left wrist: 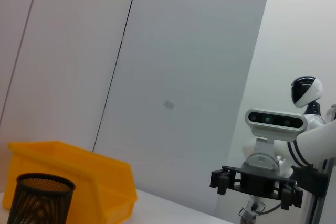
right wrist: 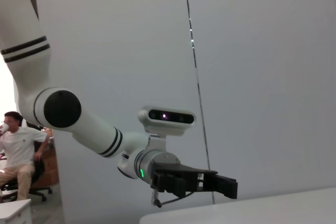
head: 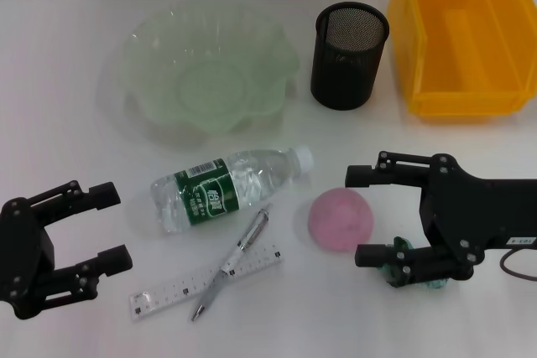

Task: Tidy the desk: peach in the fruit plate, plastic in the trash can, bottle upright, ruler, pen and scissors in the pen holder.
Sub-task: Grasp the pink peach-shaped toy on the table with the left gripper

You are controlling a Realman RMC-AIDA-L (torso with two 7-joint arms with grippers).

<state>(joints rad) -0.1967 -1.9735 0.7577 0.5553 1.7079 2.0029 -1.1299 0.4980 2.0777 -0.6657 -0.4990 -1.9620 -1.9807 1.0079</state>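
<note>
On the white desk [head: 67, 123] the pink peach [head: 340, 220] lies right of centre. My right gripper [head: 359, 215] is open, its fingers well higher than the peach; they do not touch it. The teal plastic [head: 413, 278] peeks out under the gripper's near finger. The bottle [head: 226, 186] lies on its side, cap toward the peach. The pen [head: 232, 262] lies across the clear ruler [head: 205, 281]. My left gripper [head: 109, 228] is open at the near left, holding nothing. Fruit plate [head: 210, 73], pen holder [head: 350, 54] and trash can [head: 466, 35] stand at the back. The scissors are out of view.
The left wrist view shows the trash can [left wrist: 79, 182], the pen holder [left wrist: 39, 198] and the right gripper [left wrist: 257, 182] farther off. In the right wrist view the left gripper [right wrist: 210, 182] shows against a wall, with a seated person [right wrist: 21, 145] behind.
</note>
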